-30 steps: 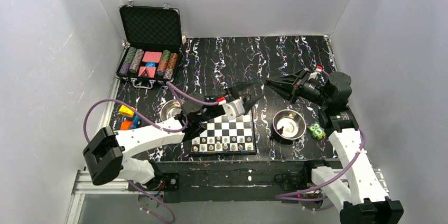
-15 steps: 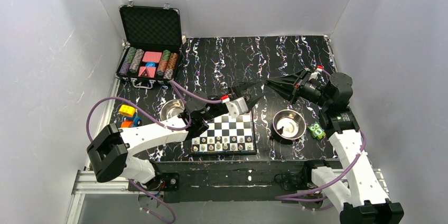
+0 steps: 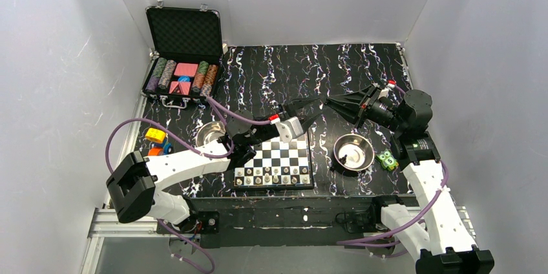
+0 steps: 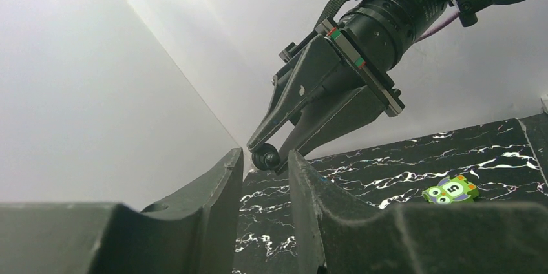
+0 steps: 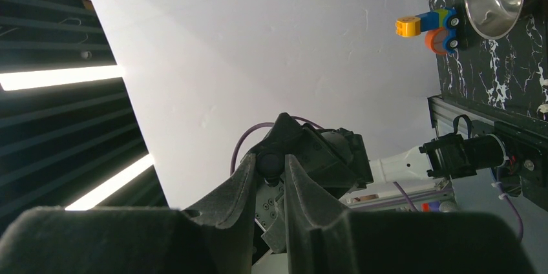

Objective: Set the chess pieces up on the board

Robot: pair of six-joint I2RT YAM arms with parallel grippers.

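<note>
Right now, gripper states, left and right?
Left gripper: open, empty.
Right gripper: closed on a small dark chess piece.

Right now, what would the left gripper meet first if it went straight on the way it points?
Most likely the dark chess piece pinched at the tips of the right gripper, which faces the open left gripper tip to tip; the gap's depth is unclear.

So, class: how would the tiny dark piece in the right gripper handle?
Probably light: the black chess piece is barely wider than the tips of the right gripper pinching it. Its rounded end may slip or roll.
</note>
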